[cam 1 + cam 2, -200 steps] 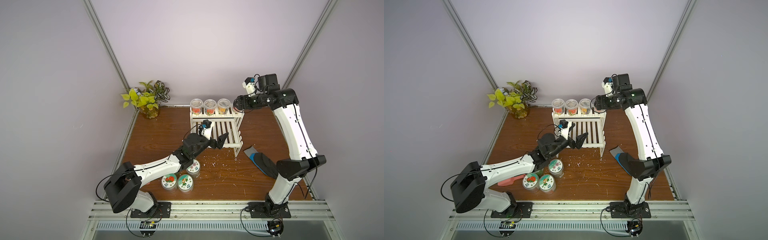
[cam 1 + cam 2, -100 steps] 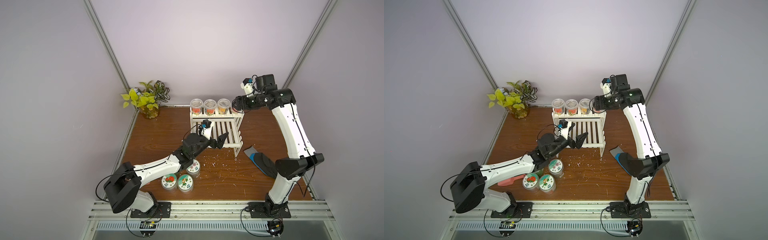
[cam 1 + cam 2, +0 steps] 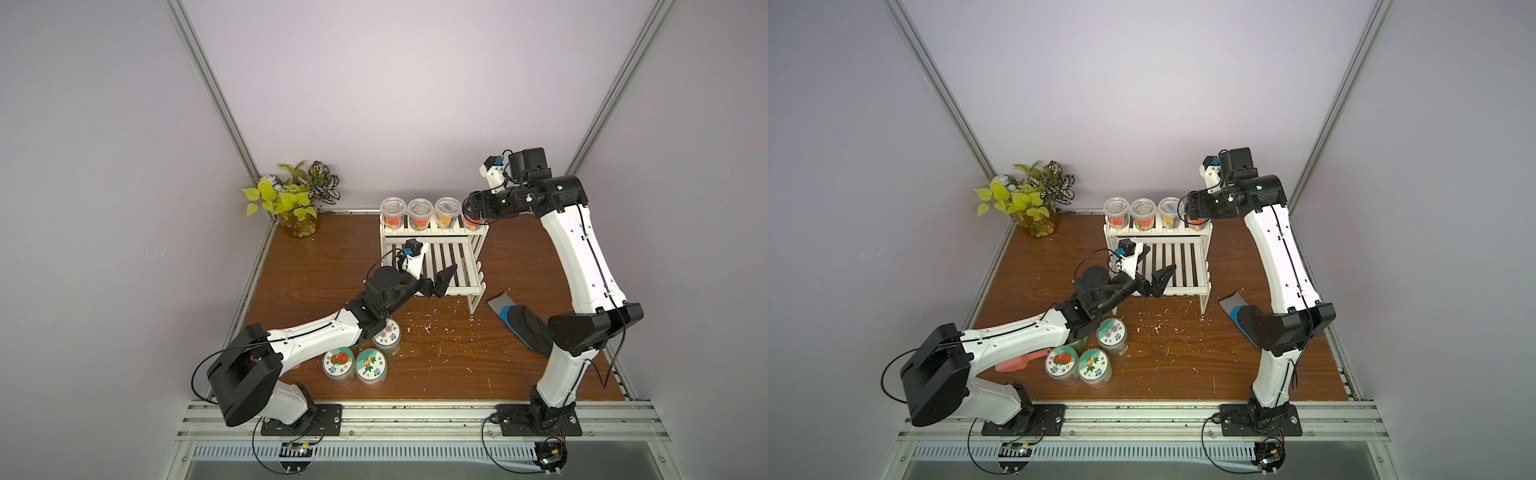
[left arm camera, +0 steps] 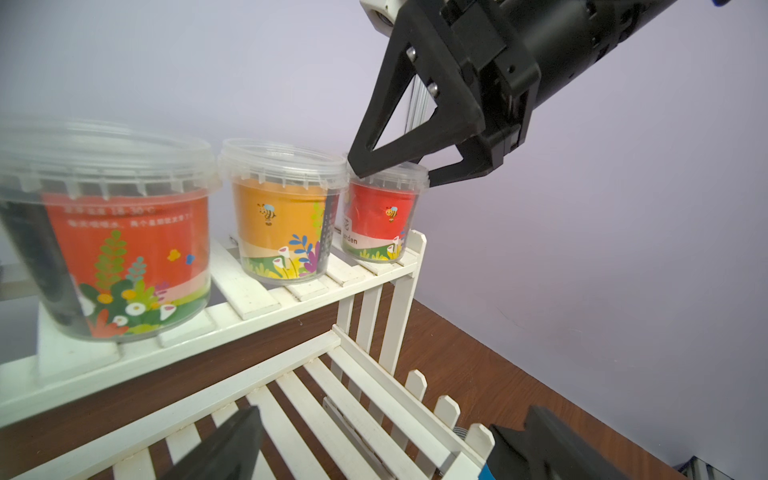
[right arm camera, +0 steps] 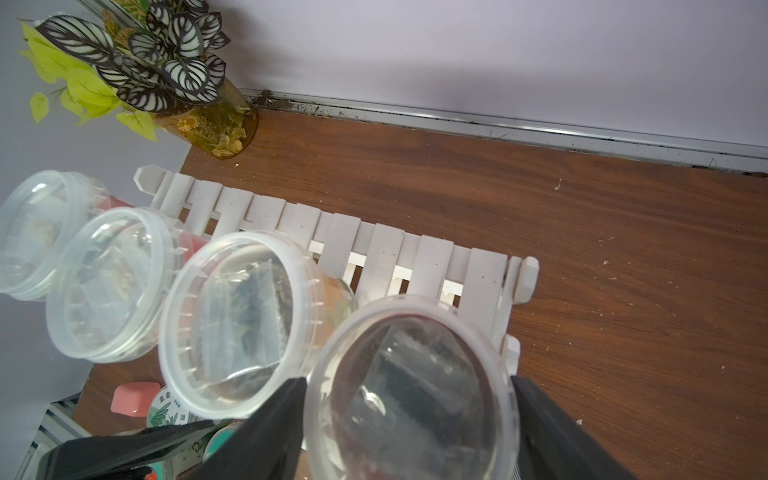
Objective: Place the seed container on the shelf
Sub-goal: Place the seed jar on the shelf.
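Left wrist view: the seed container is now seated at the right end of the shelf's top tier and its lid is flanked by the right gripper, grip indeterminate, while the left gripper is held wide and empty, so only release is judged outstanding.

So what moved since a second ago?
The right gripper sits around the red tub on the shelf's top step. The right arm edged slightly toward the other tubs, and I can't tell if it let go. The red tub shifted a little too; the left gripper, open, and everything else stayed put.
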You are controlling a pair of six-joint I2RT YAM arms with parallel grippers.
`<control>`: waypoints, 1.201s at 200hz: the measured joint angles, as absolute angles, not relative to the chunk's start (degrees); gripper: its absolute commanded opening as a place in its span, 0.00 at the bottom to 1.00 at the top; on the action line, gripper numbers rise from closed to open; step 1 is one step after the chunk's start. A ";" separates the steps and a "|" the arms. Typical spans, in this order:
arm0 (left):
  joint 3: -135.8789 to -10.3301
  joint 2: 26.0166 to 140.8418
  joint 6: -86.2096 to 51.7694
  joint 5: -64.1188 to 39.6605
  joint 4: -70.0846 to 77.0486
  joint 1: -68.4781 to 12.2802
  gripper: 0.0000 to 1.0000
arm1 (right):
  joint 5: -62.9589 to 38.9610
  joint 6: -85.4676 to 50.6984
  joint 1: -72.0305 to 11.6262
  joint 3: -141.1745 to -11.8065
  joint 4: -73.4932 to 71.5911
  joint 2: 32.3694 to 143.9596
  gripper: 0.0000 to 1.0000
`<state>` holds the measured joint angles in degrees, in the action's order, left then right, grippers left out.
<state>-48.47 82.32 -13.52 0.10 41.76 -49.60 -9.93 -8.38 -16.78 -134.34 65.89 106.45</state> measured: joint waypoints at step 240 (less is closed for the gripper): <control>-52.69 85.08 -15.09 -4.47 42.13 -49.52 1.00 | -8.88 -8.12 -16.78 -128.55 62.94 102.19 0.75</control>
<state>-52.69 85.08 -15.09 -4.47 42.13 -49.52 -8.88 -8.12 -16.78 -128.55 62.94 102.19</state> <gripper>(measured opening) 0.995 0.753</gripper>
